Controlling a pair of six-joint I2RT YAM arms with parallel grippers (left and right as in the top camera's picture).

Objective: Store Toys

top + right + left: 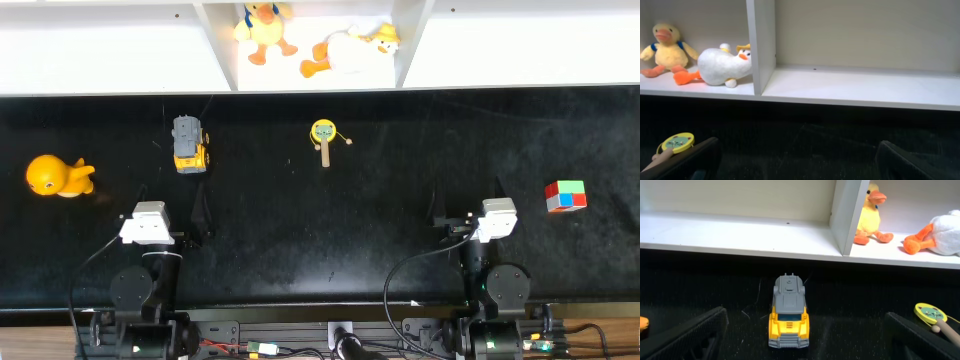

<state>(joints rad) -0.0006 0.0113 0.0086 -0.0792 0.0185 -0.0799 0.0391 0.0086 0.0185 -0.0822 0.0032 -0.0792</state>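
As the left gripper (170,208) gapes, a toy truck (789,313) sits ahead.

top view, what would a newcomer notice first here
A yellow plush duck and a white plush duck share the middle compartment of the white shelf. Below, bright toys lie scattered on the black table: an orange duck far left, a yellow truck, a hand drum in the middle, a colour cube far right.
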